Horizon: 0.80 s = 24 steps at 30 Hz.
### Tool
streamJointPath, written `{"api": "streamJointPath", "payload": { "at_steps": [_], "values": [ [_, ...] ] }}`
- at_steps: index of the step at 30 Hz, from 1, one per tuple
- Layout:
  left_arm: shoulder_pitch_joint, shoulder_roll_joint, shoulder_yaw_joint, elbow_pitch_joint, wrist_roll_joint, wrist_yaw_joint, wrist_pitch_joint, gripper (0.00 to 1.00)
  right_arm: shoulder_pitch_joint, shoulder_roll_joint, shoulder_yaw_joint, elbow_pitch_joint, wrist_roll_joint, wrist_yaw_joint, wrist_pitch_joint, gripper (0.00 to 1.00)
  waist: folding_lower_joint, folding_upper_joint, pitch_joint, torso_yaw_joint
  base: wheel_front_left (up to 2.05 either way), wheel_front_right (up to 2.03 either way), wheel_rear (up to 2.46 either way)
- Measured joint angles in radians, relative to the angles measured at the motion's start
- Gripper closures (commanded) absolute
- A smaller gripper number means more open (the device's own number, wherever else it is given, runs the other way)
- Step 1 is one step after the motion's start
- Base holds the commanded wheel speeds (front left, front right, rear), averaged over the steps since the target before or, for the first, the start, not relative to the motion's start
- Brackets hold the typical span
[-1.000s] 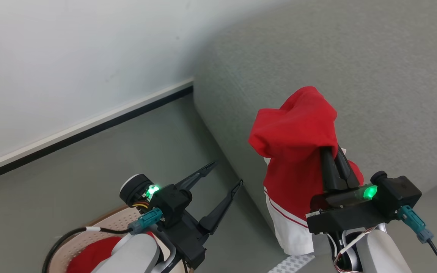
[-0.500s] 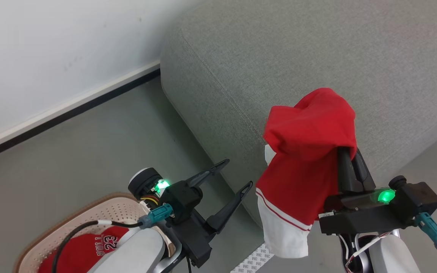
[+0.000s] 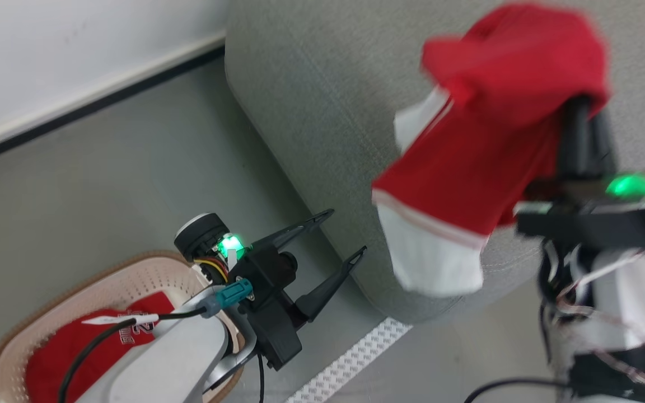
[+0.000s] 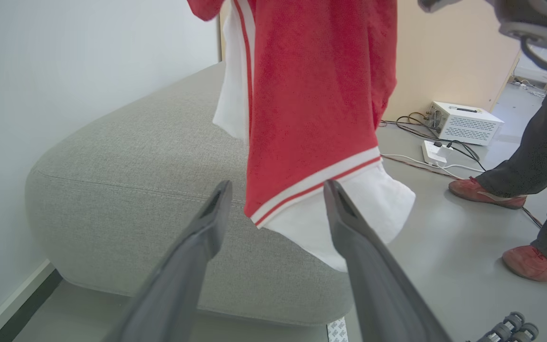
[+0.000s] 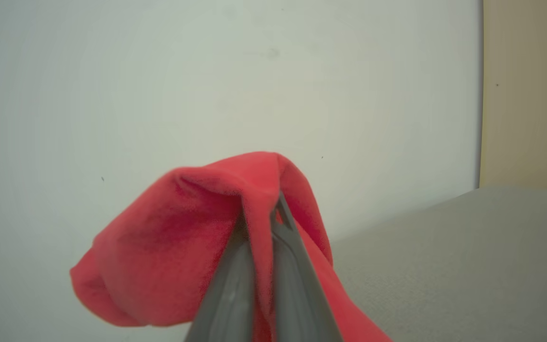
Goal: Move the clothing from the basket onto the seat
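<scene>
A red garment with white striped trim (image 3: 485,145) hangs in the air over the near edge of the grey seat (image 3: 345,101), draped over my right gripper (image 3: 585,112), which is shut on its cloth. The right wrist view shows the closed fingers pinching red fabric (image 5: 207,237) at my right gripper (image 5: 273,204). My left gripper (image 3: 345,235) stands open and empty beside the seat's corner, and through its spread fingers (image 4: 278,190) I see the garment's hem (image 4: 311,142). Another red garment with white print (image 3: 76,347) lies in the cream basket (image 3: 104,280) at the lower left.
A white wall with a dark skirting (image 3: 87,106) runs behind the grey floor. A strip of white patterned tape (image 3: 350,358) lies on the floor by the seat. A person's legs in red shoes (image 4: 487,192), a white box (image 4: 463,122) and cables stand beyond the seat.
My right gripper has risen and moved farther over the seat with the garment. The head view has shifted, showing more of the basket. The left gripper stays open.
</scene>
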Motion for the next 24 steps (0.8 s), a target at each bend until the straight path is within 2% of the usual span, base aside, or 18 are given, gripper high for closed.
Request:
{"api": "streamJointPath", "payload": {
  "at_steps": [4, 14, 24],
  "values": [
    [-0.033, 0.025, -0.007, -0.053, 0.012, -0.001, 0.036, 0.0, -0.149, -0.039, -0.083, -0.008, 0.013, 0.0, 0.0, 1.0, 0.0, 0.0, 0.062, 0.013, 0.0, 0.0, 0.0],
    [-0.14, 0.09, 0.018, -0.16, 0.045, -0.001, 0.091, 0.0, -0.505, -0.216, -0.257, 0.013, 0.067, 0.0, 0.0, 1.0, 0.0002, 0.0, 0.241, 0.072, 0.0, 0.0, 0.0],
    [-0.176, 0.14, 0.021, -0.254, 0.065, 0.0, 0.128, 0.0, -0.678, -0.352, -0.351, 0.11, 0.097, 0.0, 0.0, 1.0, 0.0001, 0.0001, 0.391, 0.128, 0.0, 0.0, 0.0]
  ]
}}
